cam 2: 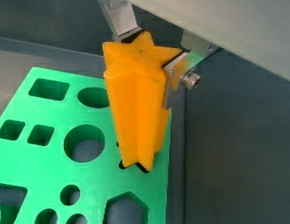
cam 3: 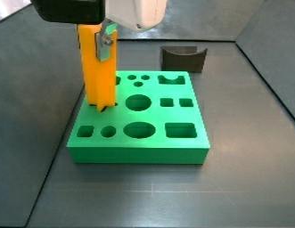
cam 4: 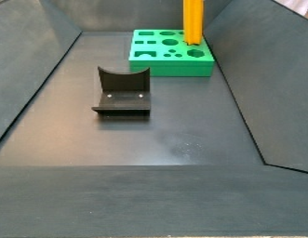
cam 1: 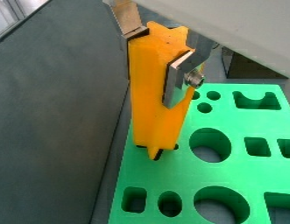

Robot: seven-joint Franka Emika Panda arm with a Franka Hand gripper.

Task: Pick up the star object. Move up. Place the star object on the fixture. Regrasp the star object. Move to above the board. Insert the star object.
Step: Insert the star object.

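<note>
The star object (cam 3: 97, 71) is a long yellow-orange prism standing upright over the green board (cam 3: 137, 153). My gripper (cam 3: 102, 36) is shut on its upper end, and in both wrist views a silver finger (cam 1: 180, 74) presses on each side. Its lower end (cam 1: 153, 150) meets a dark star-shaped hole near the board's edge, also seen in a wrist view (cam 2: 135, 164). A side view shows the star object (cam 4: 194, 20) on the board (cam 4: 168, 67), with the gripper out of that frame. The fixture (cam 4: 121, 91) stands apart on the floor, bare.
The board (cam 1: 246, 175) carries several other cut-outs: circles, squares and notched shapes (cam 2: 47, 87). The fixture (cam 3: 185, 58) sits just behind the board. Dark sloping walls (cam 4: 45, 74) enclose the grey floor on all sides.
</note>
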